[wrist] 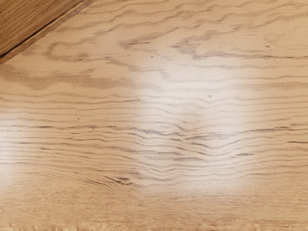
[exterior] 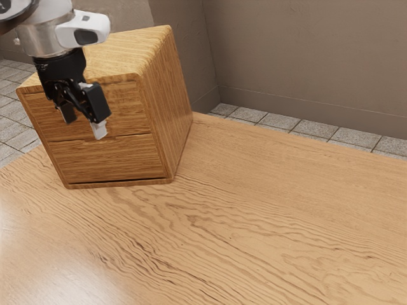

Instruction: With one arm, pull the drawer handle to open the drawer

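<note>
Toward ten o'clock on the worktop (exterior: 267, 216) stands the wooden drawer cabinet (exterior: 166, 95), both fronts flush. Against its front face my jaws hang apart, gripping nothing, at the upper drawer (exterior: 130, 105).

**Stock count: items on and around the worktop**

- Worktop (exterior: 267, 210), wood-grain: 1. The same surface lies under the hand in the wrist view (wrist: 168, 120).
- Cabinet (exterior: 146, 82), wooden, box-shaped: 1. A corner of it also shows in the wrist view (wrist: 24, 19).
- Drawer fronts (exterior: 108, 159) on the cabinet's face: 2, one above the other.
- Arm (exterior: 44, 25): 1.
- End effector (exterior: 82, 122), black: 1.
- Fingers (exterior: 96, 108) on the end effector: 2.
- Tiled floor (exterior: 318, 127): 1.
- Walls (exterior: 305, 51) meeting at a corner: 2.
</note>
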### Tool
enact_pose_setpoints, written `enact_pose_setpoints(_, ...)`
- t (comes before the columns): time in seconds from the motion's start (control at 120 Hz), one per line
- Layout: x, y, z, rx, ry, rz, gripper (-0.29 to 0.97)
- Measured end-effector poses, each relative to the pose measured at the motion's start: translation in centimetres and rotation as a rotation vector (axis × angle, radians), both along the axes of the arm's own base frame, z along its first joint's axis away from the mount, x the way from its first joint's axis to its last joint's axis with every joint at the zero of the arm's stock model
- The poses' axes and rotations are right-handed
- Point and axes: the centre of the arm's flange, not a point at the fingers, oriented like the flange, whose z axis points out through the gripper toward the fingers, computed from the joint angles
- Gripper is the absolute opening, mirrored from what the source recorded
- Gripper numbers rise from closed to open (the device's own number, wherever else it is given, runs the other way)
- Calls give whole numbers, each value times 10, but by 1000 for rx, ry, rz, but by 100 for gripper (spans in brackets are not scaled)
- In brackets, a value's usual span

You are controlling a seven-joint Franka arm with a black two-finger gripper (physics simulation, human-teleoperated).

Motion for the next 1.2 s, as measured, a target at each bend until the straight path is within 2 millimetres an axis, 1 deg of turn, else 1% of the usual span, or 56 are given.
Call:
enact_pose_setpoints(0.05,-15,15,-14,5,9,7,68)
enact_pose_setpoints(0.1,-24,28,-26,0,13,5,68)
enact_pose_setpoints(0.142,-32,35,-33,-2,5,-6,68)
enact_pose_setpoints(0.217,-35,38,-40,-4,-16,-63,68)
enact_pose_setpoints(0.25,-37,36,-42,-2,-31,-94,68)
enact_pose_setpoints(0.342,-46,33,-41,-4,-87,-175,68)
enact_pose_setpoints(0.383,-47,31,-40,-3,-109,-224,68)
enact_pose_setpoints(0.425,-47,33,-41,0,-121,-264,68)
enact_pose_setpoints(0.492,-43,29,-41,54,-104,-341,68)
enact_pose_setpoints(0.567,-40,36,-41,110,-87,-405,68)
enact_pose_setpoints(0.717,-37,64,-41,161,-93,-517,68)
enact_pose_setpoints(0.808,-30,80,-46,157,-116,-591,68)
enact_pose_setpoints(0.867,-29,92,-47,146,-146,-626,68)
enact_pose_setpoints(0.933,-28,99,-46,142,-173,-675,68)
enact_pose_setpoints(1.117,-34,118,-43,160,-200,-788,68)
enact_pose_setpoints(1.2,-37,131,-43,175,-198,-822,68)
